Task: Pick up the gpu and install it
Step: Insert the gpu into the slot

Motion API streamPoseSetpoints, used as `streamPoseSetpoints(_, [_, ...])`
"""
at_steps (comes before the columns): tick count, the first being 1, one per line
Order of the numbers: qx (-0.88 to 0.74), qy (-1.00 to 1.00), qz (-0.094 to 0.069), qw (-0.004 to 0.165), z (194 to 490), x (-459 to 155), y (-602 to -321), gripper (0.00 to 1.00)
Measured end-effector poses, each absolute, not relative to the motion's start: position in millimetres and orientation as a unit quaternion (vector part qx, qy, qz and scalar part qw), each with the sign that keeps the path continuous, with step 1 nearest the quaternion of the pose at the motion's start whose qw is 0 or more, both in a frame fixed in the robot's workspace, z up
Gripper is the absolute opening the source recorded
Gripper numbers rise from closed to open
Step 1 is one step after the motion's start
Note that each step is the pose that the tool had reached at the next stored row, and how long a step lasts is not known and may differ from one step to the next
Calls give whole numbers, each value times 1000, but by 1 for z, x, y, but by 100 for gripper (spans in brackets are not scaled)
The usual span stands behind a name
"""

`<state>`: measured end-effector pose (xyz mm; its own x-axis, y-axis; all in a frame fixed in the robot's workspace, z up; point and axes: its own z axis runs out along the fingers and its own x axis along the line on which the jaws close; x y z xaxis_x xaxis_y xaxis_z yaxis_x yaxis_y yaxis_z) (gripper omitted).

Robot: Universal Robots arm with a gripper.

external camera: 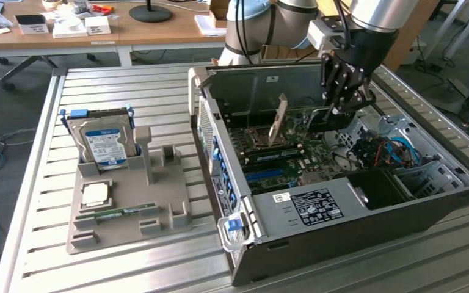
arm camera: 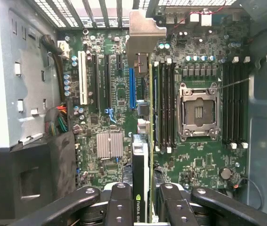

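So the black gripper is clamped on the thin green gpu card with black cooler and silver bracket, held on edge over the green motherboard inside the open grey metal PC case.

Green gpu board, black cooler, silver bracket. Green motherboard, blue and white slots. Black gripper. Blue-white label on the hard drive. Plain grey tray.

Green gpu upright on edge (silver end bracket, black cooler face), upper centre of exterior view.
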<state>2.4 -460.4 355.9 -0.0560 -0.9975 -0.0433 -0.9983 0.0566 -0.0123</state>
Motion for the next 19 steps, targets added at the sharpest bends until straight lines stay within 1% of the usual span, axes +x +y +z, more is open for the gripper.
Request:
streamPoseSetpoints(7, [-687, 727, 10, 20, 355, 2, -460, 27])
streamPoseSetpoints(19, [-687, 727, 10, 20, 333, -3, -460, 27])
